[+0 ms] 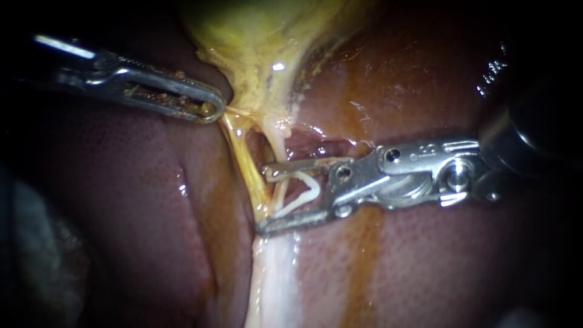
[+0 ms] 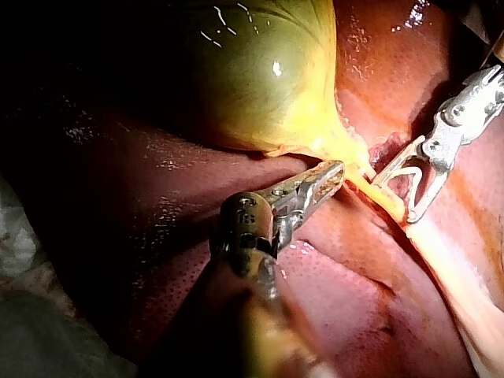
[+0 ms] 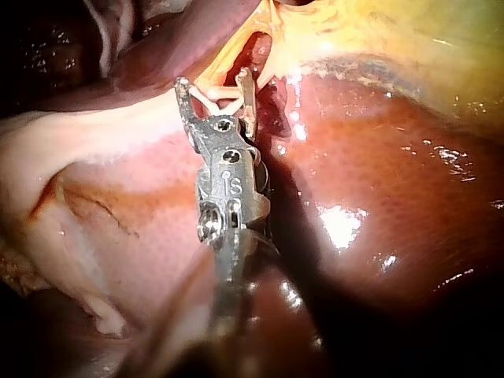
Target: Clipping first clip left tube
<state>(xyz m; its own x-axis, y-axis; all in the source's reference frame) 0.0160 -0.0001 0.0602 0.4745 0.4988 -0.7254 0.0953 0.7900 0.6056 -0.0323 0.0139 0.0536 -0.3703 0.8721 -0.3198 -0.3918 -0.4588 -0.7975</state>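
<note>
Standing open: the jaws of your right instrument (image 1: pixel 265 200), one tip above and one below, with a clear gap between them. A white clip (image 1: pixel 313 185) is seated in that gap. It is V-shaped and unclosed, with its point toward the hinge and its mouth toward the tips.

Left tube (image 1: pixel 243 158): a yellow strand running down from the gallbladder (image 1: pixel 267 48). It crosses the gap right at your jaw tips, at the clip's open mouth. Neither jaw presses on it. A paler tube lies just beside it, nearer the clip.

Left instrument (image 1: pixel 212 109): jaws closed together on the yellow tissue at the gallbladder's neck, up and to the left of the clip and apart from your right jaws. Your left wrist view shows the same grip (image 2: pixel 335 175), with the open right jaws (image 2: pixel 394 201) just ahead of it.

Liver (image 1: pixel 425 261): dark red and wet, on both sides of the tubes and under both shafts.
</note>
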